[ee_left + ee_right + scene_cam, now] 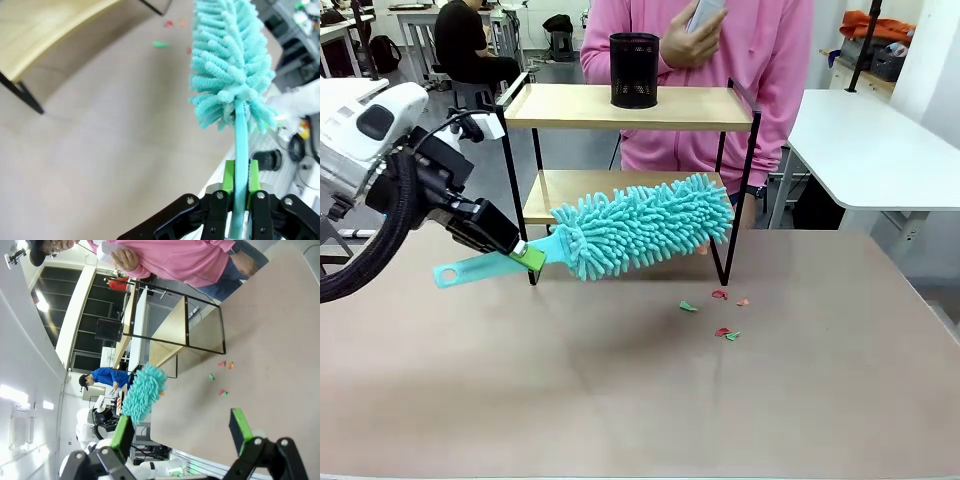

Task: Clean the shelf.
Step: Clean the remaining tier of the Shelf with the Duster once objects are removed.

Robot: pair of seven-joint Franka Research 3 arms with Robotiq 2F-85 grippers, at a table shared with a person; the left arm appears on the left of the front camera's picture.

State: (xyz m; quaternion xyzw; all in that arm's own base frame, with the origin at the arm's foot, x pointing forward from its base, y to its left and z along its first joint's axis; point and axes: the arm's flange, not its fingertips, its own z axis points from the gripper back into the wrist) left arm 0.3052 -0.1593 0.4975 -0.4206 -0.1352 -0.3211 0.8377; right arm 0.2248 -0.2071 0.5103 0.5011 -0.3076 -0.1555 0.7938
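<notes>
The shelf (620, 106) stands at the table's far side, with a black mesh cup (634, 70) on its top board. My left gripper (527, 258) is shut on the handle of a teal fluffy duster (645, 226), whose head hangs in front of the lower board's right end. In the left wrist view the green pads (228, 177) clamp the teal handle, and the duster head (232, 60) points away over the table beside the shelf board (45, 30). My right gripper (181, 432) is open and holds nothing, well back from the shelf (175, 325).
Small red and green scraps (720, 312) lie on the brown table just in front of the shelf's right leg. A person in pink (760, 60) stands right behind the shelf with a hand raised. A white table (880, 150) stands at the right.
</notes>
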